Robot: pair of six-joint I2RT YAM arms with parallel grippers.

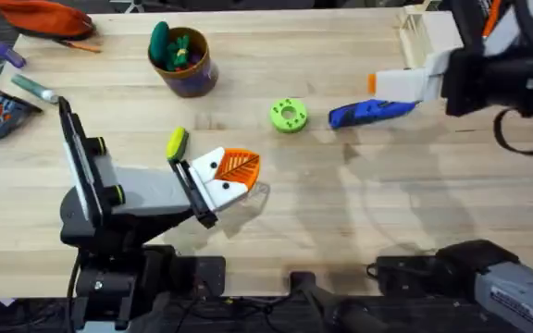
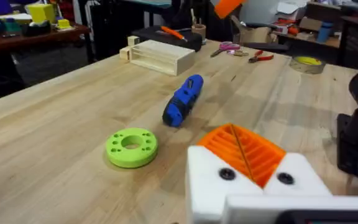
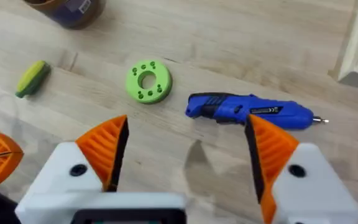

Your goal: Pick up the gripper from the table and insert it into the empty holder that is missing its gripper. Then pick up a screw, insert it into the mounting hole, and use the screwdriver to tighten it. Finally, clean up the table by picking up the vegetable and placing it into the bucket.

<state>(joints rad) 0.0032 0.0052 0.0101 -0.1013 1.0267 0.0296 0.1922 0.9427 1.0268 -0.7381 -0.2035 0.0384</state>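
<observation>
The right hand (image 3: 185, 165) hovers with its orange-padded fingers spread wide apart, holding nothing, above the screwdriver (image 3: 248, 111). The screwdriver lies flat on the tabletop (image 1: 405, 213) toward the far right, thin metal tip pointing right toward the pale wooden box (image 1: 419, 37) and butt end next to the lime-green disc (image 1: 289, 116). It looks rigid, smooth plastic, probably moderately weighty for its size; being round-bodied it could roll, so a grasp across the thick middle of the barrel seems safest, away from the tip. A small dark label sits on its side; the writing cannot be read.

The left hand (image 1: 239, 171) rests low at near centre, its two orange ribbed fingers closed together with no object between them; both white mounts carry orange pieces.

The vegetable (image 1: 177, 144) lies on the tabletop just left of the left hand, well apart from the bucket (image 1: 183, 63) at far centre-left. It appears light and smooth, easiest pinched across its short width. The bucket already holds some toys; a label on its side is illegible.
</observation>
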